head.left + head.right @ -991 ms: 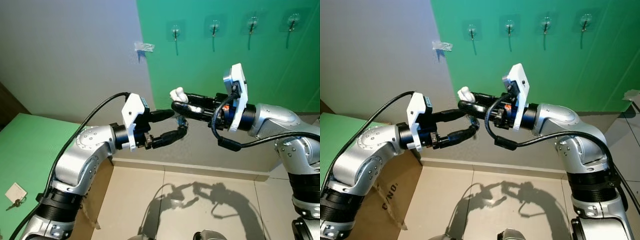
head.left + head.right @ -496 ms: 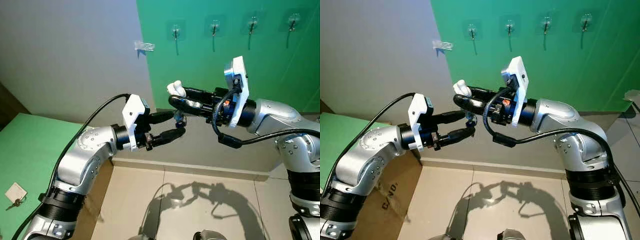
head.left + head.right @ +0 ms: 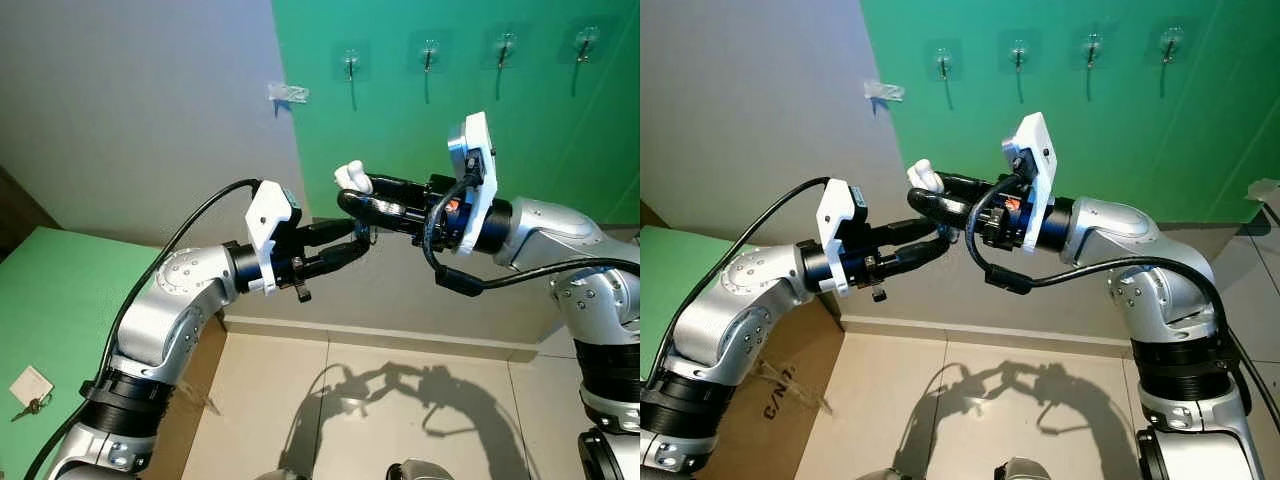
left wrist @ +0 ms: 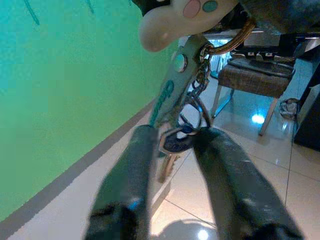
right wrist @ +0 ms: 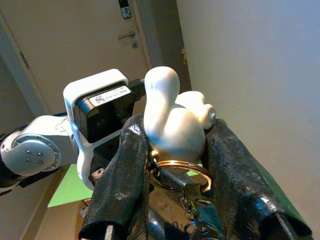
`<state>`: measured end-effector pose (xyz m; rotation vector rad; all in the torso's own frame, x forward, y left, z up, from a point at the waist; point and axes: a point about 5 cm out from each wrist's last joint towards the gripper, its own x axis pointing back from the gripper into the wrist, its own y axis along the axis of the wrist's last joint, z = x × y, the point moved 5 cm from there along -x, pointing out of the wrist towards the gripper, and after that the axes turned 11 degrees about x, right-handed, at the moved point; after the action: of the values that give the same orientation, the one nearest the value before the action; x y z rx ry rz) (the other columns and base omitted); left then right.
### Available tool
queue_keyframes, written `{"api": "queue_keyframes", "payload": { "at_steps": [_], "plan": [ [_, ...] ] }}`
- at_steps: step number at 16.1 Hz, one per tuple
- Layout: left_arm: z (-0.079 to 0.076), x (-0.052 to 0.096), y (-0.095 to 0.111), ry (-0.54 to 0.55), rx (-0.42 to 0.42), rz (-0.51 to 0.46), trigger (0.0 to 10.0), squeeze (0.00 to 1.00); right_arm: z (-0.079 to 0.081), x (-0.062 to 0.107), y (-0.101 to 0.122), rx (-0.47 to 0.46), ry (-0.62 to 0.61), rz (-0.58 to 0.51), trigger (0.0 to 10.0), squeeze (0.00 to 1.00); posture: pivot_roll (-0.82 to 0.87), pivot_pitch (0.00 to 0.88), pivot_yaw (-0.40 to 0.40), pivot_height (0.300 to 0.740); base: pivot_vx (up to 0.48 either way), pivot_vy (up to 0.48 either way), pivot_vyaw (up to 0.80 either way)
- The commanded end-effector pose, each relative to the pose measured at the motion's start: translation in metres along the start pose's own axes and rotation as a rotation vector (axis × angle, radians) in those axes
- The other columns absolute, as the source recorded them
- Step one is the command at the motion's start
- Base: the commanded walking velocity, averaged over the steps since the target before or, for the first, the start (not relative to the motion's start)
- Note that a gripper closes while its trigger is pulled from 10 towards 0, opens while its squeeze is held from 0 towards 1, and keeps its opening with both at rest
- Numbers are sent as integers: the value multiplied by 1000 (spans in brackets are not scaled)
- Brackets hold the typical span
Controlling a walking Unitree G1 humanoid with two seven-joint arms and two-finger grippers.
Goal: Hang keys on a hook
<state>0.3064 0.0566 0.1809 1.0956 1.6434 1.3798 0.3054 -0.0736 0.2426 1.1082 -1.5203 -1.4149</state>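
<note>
The key bunch has a white figurine (image 3: 350, 178), a gold ring (image 5: 175, 170), a green strap (image 4: 167, 95) and keys (image 4: 172, 145) hanging below. My right gripper (image 3: 352, 198) is shut on the figurine, holding the bunch in mid-air before the wall. My left gripper (image 3: 360, 238) reaches in from the left just beneath it, and its fingers (image 4: 137, 165) are still partly open around the hanging keys. Several clear hooks (image 3: 351, 65) are stuck in a row high on the green wall (image 3: 400, 120), above and beyond both grippers.
A second key with a white tag (image 3: 30, 385) lies on a green surface (image 3: 60, 300) at the lower left. A cardboard box (image 3: 770, 400) stands under my left arm. A piece of clear tape (image 3: 288, 93) sticks to the grey wall. Tiled floor lies below.
My left gripper's fingers, open around the hanging keys before, are closing on them. My right gripper rose slightly a second ago and has held still since.
</note>
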Motion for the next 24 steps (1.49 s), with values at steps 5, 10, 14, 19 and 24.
{"api": "queue_keyframes", "payload": {
  "at_steps": [5,10,14,19,24],
  "plan": [
    [3,2,3,8,-12,1,0,0,7,-5,8,28,32,-26,0,0,-243,40,106,740,0,0,0],
    [5,1,1,11,-5,2,0,0,10,-6,9,27,40,-31,0,0,-246,34,103,740,0,0,0],
    [6,3,5,9,9,-12,0,0,8,-6,8,25,31,-29,0,0,-242,39,102,740,0,0,0],
    [4,5,5,6,18,-16,0,0,-11,-1,-6,69,-61,20,0,0,-238,46,104,740,0,0,0],
    [8,5,4,37,-9,-5,0,0,-10,-4,1,83,-60,-19,0,1000,-239,54,106,740,0,0,0]
  ]
}}
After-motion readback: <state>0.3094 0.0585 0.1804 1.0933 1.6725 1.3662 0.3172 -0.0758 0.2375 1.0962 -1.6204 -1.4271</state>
